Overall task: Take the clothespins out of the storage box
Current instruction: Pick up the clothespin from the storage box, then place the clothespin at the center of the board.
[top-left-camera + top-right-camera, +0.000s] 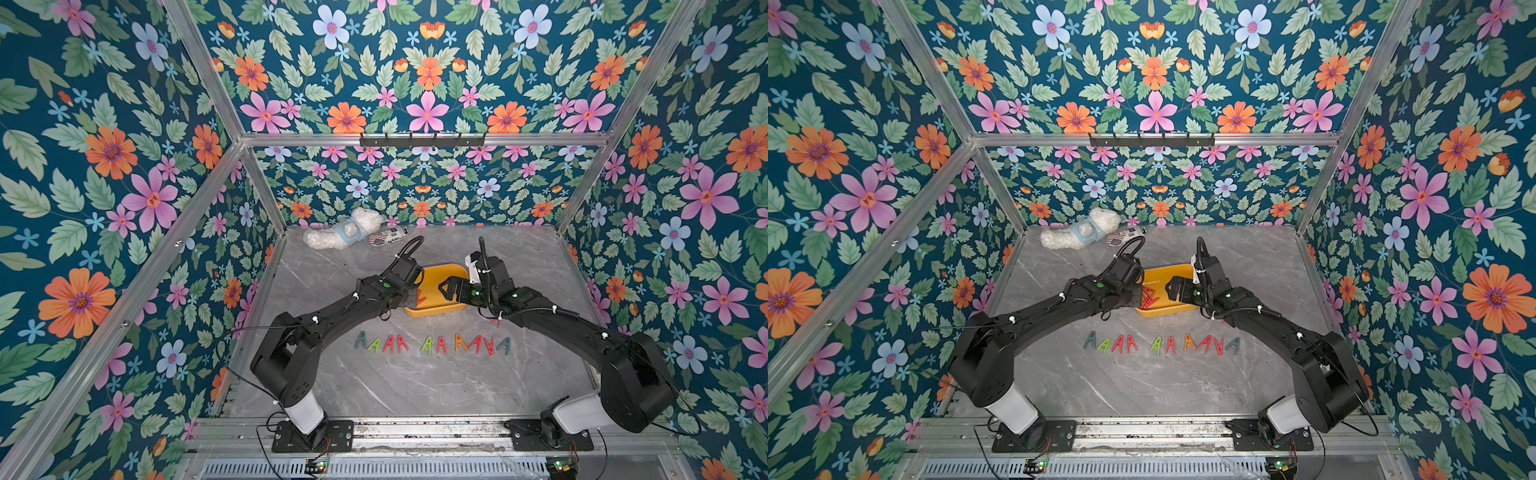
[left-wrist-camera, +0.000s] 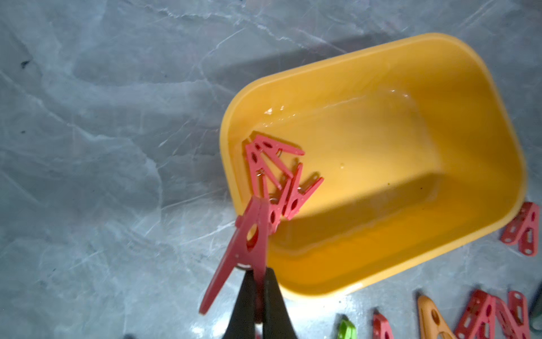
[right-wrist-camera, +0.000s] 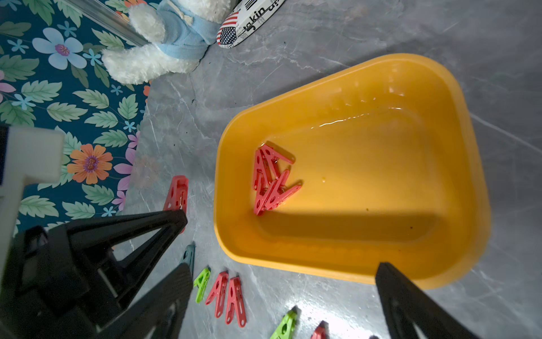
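Both arms reach forward from their bases and bend inward toward the storage box (image 1: 436, 310); the left arm (image 1: 332, 309) ends at the box's left edge, where the left end effector (image 2: 259, 274) is pinched tight on a red clothespin (image 2: 247, 240) (caught by one leg); the right arm (image 1: 557, 318) ends at the box's right side; the right end effector (image 3: 284, 264) is spread wide, holding nothing, above the box's near wall.

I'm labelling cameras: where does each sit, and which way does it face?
Top views: high above the bases, looking down at table, box; both arms show.
Left wrist: on left arm, facing box past shut left gripper gripping a pin.
Right wrist: on right arm, facing box through open right gripper.
Shared: all show the box; wrists share pins inside.
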Robot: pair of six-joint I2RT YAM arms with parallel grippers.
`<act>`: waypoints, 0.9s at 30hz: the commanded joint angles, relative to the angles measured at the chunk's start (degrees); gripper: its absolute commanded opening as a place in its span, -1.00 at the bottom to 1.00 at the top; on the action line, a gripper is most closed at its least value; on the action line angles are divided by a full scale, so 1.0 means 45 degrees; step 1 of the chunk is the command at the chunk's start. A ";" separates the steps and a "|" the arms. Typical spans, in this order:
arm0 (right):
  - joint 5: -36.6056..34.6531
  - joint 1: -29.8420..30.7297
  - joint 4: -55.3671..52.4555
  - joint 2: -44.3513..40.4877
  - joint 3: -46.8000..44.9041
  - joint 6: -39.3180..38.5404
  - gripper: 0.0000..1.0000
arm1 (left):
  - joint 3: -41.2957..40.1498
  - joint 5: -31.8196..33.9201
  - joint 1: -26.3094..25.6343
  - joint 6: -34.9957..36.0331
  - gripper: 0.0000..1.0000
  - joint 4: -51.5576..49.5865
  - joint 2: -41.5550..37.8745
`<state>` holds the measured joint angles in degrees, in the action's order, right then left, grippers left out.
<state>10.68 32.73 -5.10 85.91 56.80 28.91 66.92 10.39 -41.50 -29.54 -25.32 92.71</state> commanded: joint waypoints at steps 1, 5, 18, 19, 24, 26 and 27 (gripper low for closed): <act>0.0225 0.0185 0.0395 0.0353 0.0368 0.0071 0.99 | -0.0656 0.0452 0.0223 -0.0534 -1.00 -0.0115 -0.0469; 0.0290 0.0404 0.0397 0.0756 0.0743 0.0051 0.99 | -0.1667 0.0205 0.0795 -0.0660 -1.00 -0.0002 -0.0911; 0.0365 0.0810 0.0076 0.1296 0.1089 0.0007 0.99 | -0.3185 -0.0607 0.2221 -0.0428 -1.00 0.0744 -0.0036; 0.0288 0.0848 0.0019 0.1318 0.1109 0.0002 0.99 | -0.3200 -0.0639 0.2311 -0.0413 -1.00 0.0726 0.0113; 0.0090 0.0889 -0.0063 0.1339 0.1109 0.0083 0.99 | -0.3307 -0.0724 0.2633 -0.0369 -0.98 0.0722 0.0654; 0.0064 0.0874 -0.0094 0.1341 0.1157 0.0080 0.99 | -0.3327 -0.0868 0.2724 -0.0292 -0.95 0.0814 0.0808; 0.0035 0.0885 -0.0143 0.1367 0.1197 0.0046 0.99 | -0.3310 -0.0936 0.2756 -0.0247 -0.91 0.0841 0.0887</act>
<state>11.68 36.64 -5.17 91.96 61.67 28.88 52.01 7.25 -29.52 -31.16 -21.87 96.03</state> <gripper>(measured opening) 0.993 0.080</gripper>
